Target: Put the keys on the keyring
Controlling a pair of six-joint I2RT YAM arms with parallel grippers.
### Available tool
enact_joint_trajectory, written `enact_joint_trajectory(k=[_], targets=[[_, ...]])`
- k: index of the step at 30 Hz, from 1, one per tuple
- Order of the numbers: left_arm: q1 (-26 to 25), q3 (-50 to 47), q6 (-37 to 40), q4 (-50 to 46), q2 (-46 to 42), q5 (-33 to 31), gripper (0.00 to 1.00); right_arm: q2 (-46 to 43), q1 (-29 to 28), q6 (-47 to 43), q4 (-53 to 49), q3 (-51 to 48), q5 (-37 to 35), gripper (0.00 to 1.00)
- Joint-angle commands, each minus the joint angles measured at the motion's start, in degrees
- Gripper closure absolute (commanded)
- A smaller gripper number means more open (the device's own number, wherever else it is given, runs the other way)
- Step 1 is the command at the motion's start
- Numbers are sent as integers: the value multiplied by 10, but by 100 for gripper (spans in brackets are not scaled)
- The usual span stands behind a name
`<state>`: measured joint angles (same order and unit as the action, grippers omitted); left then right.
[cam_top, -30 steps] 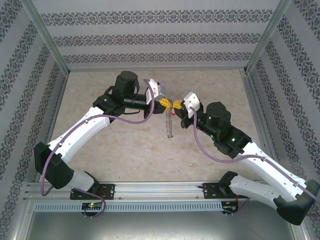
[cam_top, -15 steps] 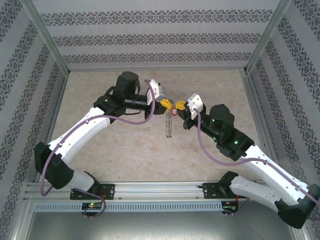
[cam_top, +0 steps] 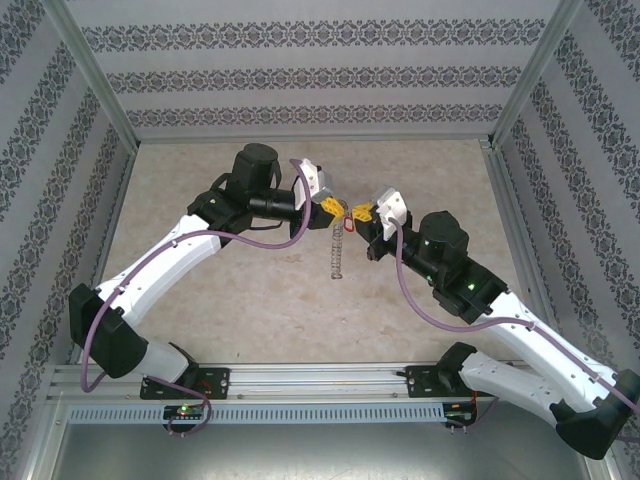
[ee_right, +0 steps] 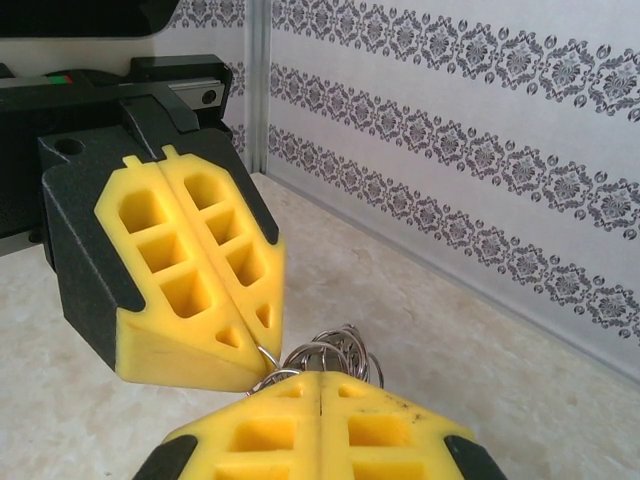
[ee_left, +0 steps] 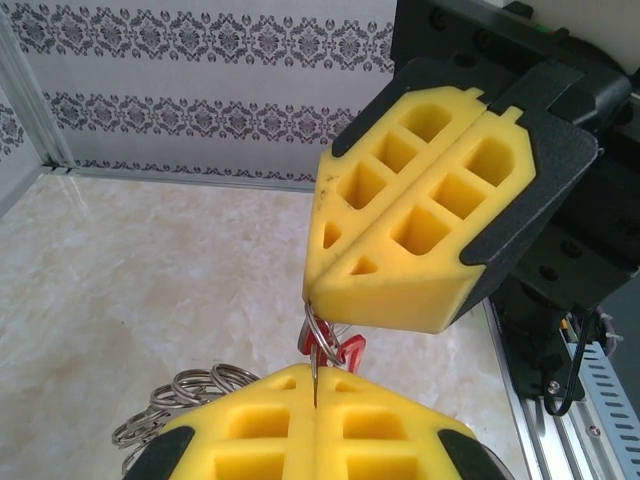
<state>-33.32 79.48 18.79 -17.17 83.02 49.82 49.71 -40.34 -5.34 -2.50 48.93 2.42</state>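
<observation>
The left hand [cam_top: 327, 205] is fully shut, a thin wire of the keyring [cam_top: 337, 255] pinched in the seam between its yellow pads. The right hand [cam_top: 363, 213] is shut too and meets it tip to tip, almost touching. The red key [ee_left: 336, 350] sits in the narrow gap between the two tips, right by the seam of the left hand's pads. A loop of wire runs up into that same seam.

The rest of the keyring hangs below the hands as a string of small silvery rings, clear of the table [cam_top: 230, 290].

The table is pale and marbled, walled on three sides by patterned panels [cam_top: 320, 80] in a metal frame [cam_top: 95, 90]. A rail [cam_top: 320, 385] runs along the near edge. Both hands are near the table's middle, well apart from the walls, with open table all round them.
</observation>
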Motion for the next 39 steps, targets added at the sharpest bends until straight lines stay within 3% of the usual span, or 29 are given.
enact_joint_trajectory(k=[1, 18, 24, 30, 39], targets=[[-1, -1, -14, 52, -31, 4, 100, -8, 16, 17, -14, -20, -25, 100], [-1, -11, -23, 67, -30, -1, 100, -43, 32, 43, -17, -14, 21, 100], [-1, -12, -19, 55, -21, -4, 100, -55, 64, 74, -12, -6, 108, 100], [-1, -9, -20, 48, -13, 1, 100, -48, 115, 124, 8, 5, 244, 100], [-2, -21, -26, 59, -11, 12, 100, -32, 146, 163, 30, 17, 287, 100]])
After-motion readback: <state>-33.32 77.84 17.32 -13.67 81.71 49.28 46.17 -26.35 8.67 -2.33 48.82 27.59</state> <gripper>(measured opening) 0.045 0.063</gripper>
